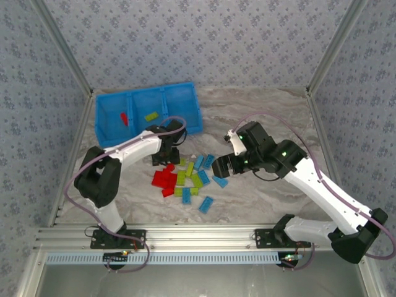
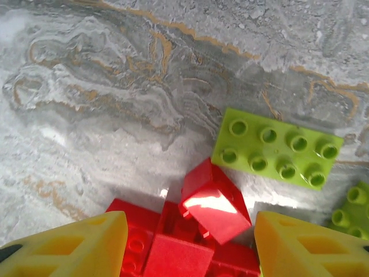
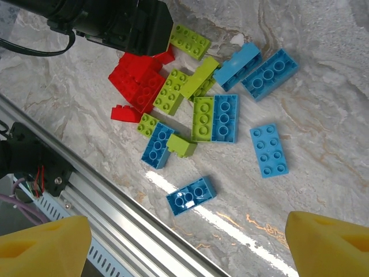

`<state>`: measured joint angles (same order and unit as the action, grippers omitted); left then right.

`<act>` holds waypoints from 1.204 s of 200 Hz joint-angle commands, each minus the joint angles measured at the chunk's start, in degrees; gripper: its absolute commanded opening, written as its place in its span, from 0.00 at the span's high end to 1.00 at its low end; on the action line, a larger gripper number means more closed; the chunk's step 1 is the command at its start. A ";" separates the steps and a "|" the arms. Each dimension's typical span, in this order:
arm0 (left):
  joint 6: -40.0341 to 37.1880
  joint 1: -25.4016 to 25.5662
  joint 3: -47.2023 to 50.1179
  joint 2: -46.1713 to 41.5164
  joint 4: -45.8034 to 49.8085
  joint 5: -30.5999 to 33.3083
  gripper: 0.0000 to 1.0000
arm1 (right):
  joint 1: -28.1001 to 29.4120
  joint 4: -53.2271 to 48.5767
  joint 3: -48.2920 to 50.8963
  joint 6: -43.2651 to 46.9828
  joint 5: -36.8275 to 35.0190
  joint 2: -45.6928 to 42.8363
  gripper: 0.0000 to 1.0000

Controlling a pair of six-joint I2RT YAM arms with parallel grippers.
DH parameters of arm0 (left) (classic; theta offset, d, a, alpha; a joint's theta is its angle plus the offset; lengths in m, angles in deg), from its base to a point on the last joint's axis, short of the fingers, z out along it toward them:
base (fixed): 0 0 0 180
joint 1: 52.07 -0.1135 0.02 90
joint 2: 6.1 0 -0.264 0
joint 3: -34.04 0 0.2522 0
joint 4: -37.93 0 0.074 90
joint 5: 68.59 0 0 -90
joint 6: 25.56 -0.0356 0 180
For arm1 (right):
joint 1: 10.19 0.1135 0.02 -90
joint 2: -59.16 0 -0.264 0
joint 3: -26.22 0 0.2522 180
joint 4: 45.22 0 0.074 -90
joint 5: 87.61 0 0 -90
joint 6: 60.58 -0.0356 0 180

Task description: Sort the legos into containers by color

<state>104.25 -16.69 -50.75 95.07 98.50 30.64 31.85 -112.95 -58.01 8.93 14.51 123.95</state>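
Legos (image 1: 185, 176) lie loose on the marble table (image 2: 115, 86), bunched between the two arms. The left gripper (image 2: 187, 222) is right down on the red end of the pile, jaws part open and nothing held. One red brick (image 2: 216, 208) sits in the gap between its yellow fingers (image 2: 75, 245), a little toward the right-hand finger and just ahead of the tips. That brick is not flat: it leans on the red heap (image 2: 173, 251) under the gripper, smooth side up, studs barely visible. Its long axis looks to run slantwise across the line joining the fingers, neither along it nor square to it (hard to be sure with the glare on its face). A lime green brick (image 2: 277, 149) lies flat, studs up, further ahead and to the right, apart from the red one. The right gripper (image 3: 184, 231) hangs higher over the blue and green side, wide open and also empty, with a blue brick (image 3: 191, 196) just ahead of its gap. Left arm is clearly the nearer to the reds. The tray (image 1: 179, 102) stands beyond the left gripper, near it. Judgement: a straight close may catch the slanted brick on its corners and tip it, so a small wrist turn seems wanted.
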 commanded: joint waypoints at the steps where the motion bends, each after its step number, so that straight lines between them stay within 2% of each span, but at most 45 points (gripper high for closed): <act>1: -2.11 -0.11 0.47 1.62 -2.25 -2.98 0.37 | 0.43 -1.40 0.78 -0.40 -2.30 -1.49 0.10; 24: -1.81 -0.09 1.06 2.48 -3.19 -4.90 0.35 | 0.55 -1.13 1.21 -1.14 -2.95 -1.77 0.10; 45: -2.10 -0.10 1.65 3.45 -3.37 -4.99 0.38 | 0.76 -1.04 1.22 -1.45 -3.04 -1.60 0.10; 68: -2.43 -0.38 2.19 4.58 -4.00 -5.32 0.47 | 1.00 -1.21 1.22 -1.39 -3.33 -1.38 0.10; 95: -2.72 -0.39 2.36 5.78 -3.84 -5.26 0.51 | 1.17 -1.45 1.14 -1.20 -3.42 -1.29 0.10; 118: -2.43 -0.55 2.94 5.72 -4.09 -4.91 0.59 | 1.11 -1.66 0.83 -0.88 -3.54 -1.00 0.10; 147: -2.03 -1.00 2.58 3.00 -3.28 -3.96 0.68 | 1.28 -1.51 0.08 -0.30 -3.19 -0.16 0.10; 175: -2.19 -2.60 -0.86 -3.22 1.07 -1.42 0.68 | 2.35 0.97 -0.66 0.60 -1.71 0.14 0.10; 206: -4.38 -8.29 -7.61 -10.76 7.48 2.02 0.68 | 4.16 7.00 -1.21 1.64 -3.96 0.07 0.10; 241: -8.59 -22.29 -13.76 -12.49 9.26 2.24 0.68 | 4.31 9.96 -2.16 2.70 -6.66 1.96 0.10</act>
<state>99.51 -30.79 -60.80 83.22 102.96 30.38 35.94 -106.42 -57.64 9.63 10.57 124.37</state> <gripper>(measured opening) 0.354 0.901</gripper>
